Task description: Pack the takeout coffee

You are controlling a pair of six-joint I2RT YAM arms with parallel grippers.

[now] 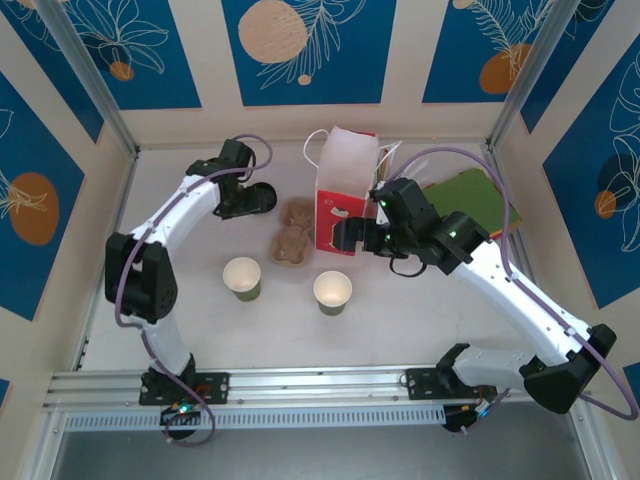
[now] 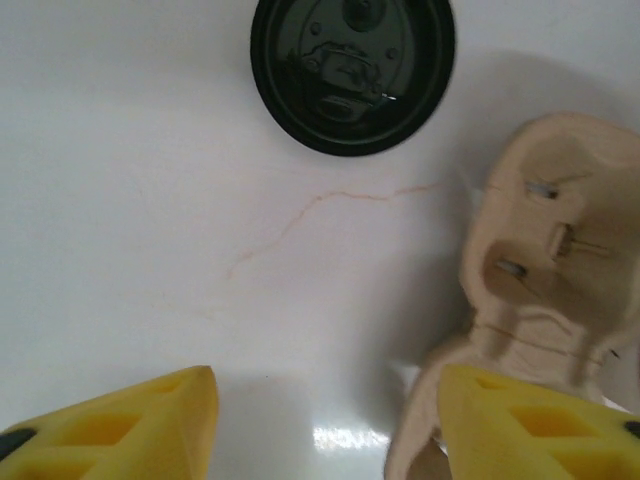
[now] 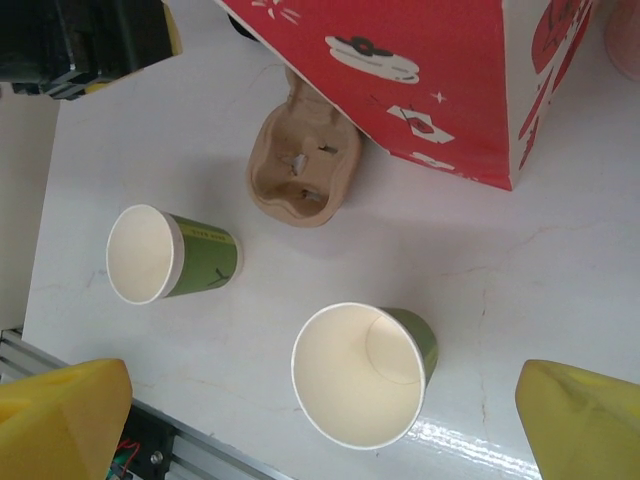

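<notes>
Yellow pads (image 2: 130, 425) of the left end effector (image 2: 325, 430) stand partly apart over bare bench (image 2: 150, 200), gripping nothing. A loose black lid (image 2: 352, 70) lies flat just ahead and a pulp cup carrier (image 2: 550, 280) sits at their right. Judging by its aim, the arm looks poised to fetch that lid.

Across the bench, the right end effector (image 3: 330, 410) hangs spread wide and empty almost directly above a lidless green cup (image 3: 360, 370). A second lidless cup (image 3: 170, 255) stands upright further left, apart from the first. Behind them the carrier lies just beside, perhaps touching, the foot of a tall red-and-white bag (image 3: 420, 70). The bag is set upright with its mouth open, presumably so the order can be lowered in from above.

As for the takeout coffee, it appears not yet assembled, since cups and lid sit well apart. Whether anything already rests inside the bag cannot be told.
</notes>
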